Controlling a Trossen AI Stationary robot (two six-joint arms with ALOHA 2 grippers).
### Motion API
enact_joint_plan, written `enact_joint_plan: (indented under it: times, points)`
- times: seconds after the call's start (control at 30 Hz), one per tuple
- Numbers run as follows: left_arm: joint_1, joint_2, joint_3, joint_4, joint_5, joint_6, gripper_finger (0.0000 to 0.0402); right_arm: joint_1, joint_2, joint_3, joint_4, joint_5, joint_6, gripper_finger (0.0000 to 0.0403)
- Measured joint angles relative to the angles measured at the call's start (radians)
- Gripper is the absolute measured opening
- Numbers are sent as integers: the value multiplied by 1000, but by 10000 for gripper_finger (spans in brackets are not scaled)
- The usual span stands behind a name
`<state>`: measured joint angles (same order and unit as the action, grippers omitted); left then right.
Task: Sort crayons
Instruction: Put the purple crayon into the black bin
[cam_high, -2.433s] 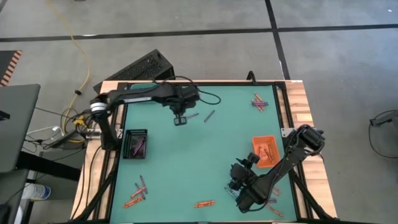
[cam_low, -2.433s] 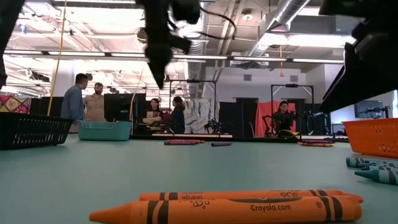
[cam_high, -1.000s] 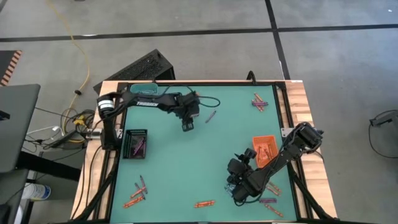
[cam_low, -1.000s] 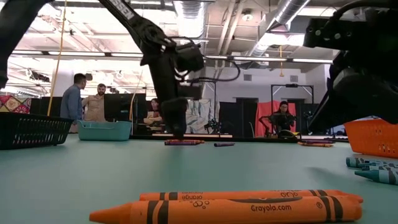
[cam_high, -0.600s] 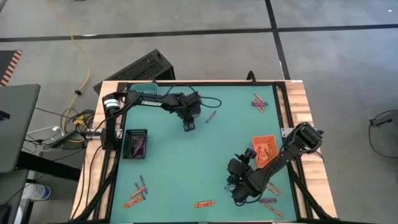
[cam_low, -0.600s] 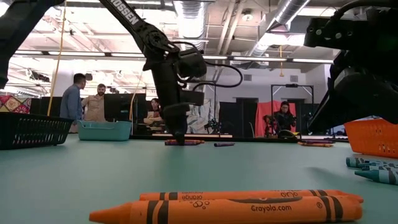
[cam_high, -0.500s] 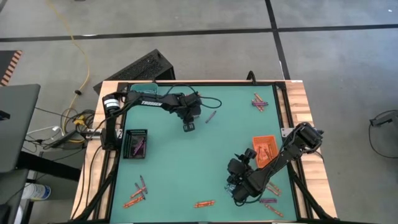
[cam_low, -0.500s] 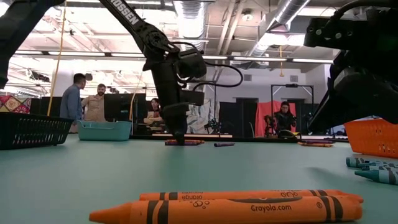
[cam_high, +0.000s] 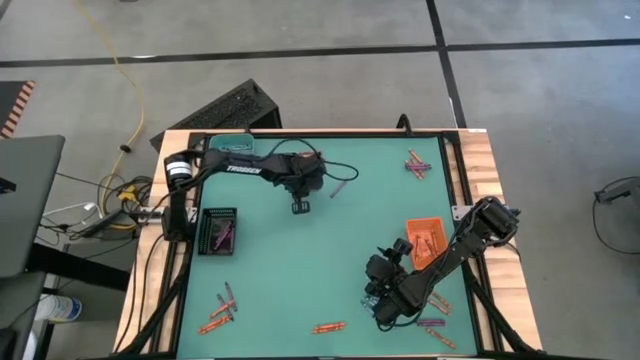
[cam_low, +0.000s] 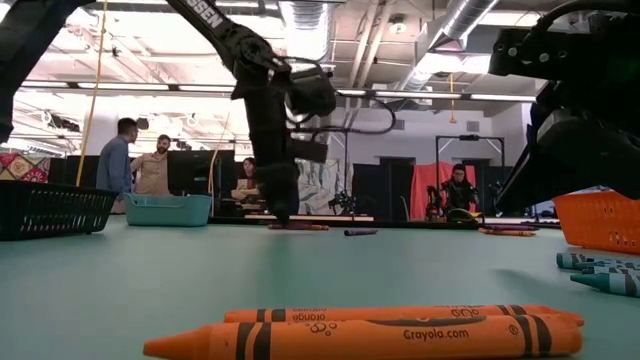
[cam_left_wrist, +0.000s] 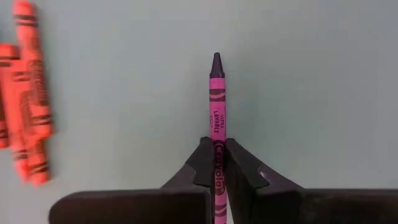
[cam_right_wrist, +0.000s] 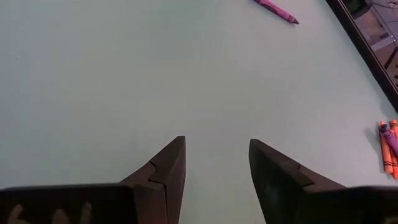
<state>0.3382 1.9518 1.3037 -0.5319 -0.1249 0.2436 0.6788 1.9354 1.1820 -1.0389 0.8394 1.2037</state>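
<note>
A purple crayon is at the table's far middle, with my left gripper shut on it; from above the gripper hides it. Another purple crayon lies just right of it. Loose crayons also lie at the far right, near left, near middle and near right. My right gripper hangs open over bare table at the near right, with nothing between its fingers. My left gripper pinches the purple crayon's paper-wrapped shaft between its two fingers, back from the pointed tip. The fingers slant steeply down from above. The crayon runs through the gap and points out ahead of them. It lies level at the table's surface; whether it is clear, I cannot tell.
A black tray with purple crayons stands at the left, an orange tray at the right, a teal tray at the far left. Orange crayons lie near the held one. People stand in the room beyond the table.
My left gripper has sunk onto the purple crayon at the far middle, rolled its wrist a little and shut on the crayon's shaft. The crayon stays at the table's surface.
</note>
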Motion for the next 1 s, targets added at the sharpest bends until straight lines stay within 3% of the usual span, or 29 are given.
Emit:
enact_joint_plan:
  times: [0.5,0.77,1.0]
  points:
    - [-83,-185,102,-461,-146,-8,0,-7,0,0,-24,7,-7,175]
    - [-155,-342,100,-721,-196,-240,0,-26,0,0,-34,58,-38,175]
    - [-269,-525,10,-779,-194,-471,0,-48,0,0,-34,100,-93,175]
